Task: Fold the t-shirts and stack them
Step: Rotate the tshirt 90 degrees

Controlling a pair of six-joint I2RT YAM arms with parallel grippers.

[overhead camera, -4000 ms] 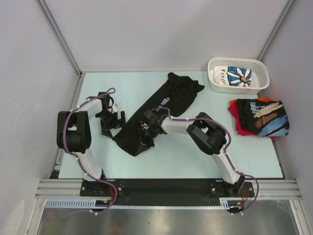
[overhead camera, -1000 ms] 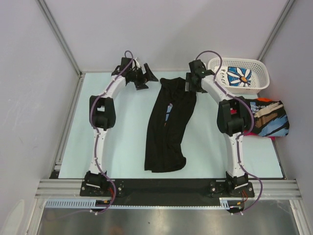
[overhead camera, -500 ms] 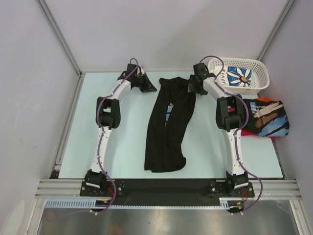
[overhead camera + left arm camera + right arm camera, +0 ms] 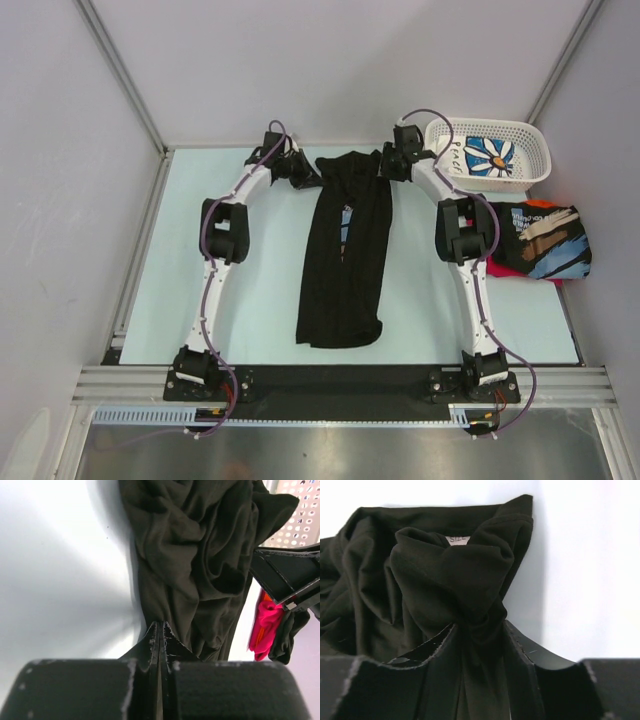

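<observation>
A black t-shirt [image 4: 345,250] lies stretched lengthwise down the middle of the table, its far end bunched. My left gripper [image 4: 306,174] is at the far left corner of that shirt; in the left wrist view its jaws [image 4: 160,624] are pressed together on the cloth's edge [image 4: 200,555]. My right gripper [image 4: 386,166] is at the far right corner. In the right wrist view a twisted wad of the black cloth [image 4: 450,570] fills the gap in this gripper [image 4: 479,625]. A black printed t-shirt [image 4: 545,238] lies folded on a red one [image 4: 483,240] at the right.
A white lattice basket [image 4: 530,135] at the far right corner holds a white daisy-print shirt [image 4: 487,155]. The back wall runs just behind both grippers. The folded stack lies close beside the right arm's elbow [image 4: 462,230].
Both arms have gone from the shirt's near end to its far end. In the last second the left gripper moved right onto the shirt's corner and shut, and the right jaws are closing on the cloth.
</observation>
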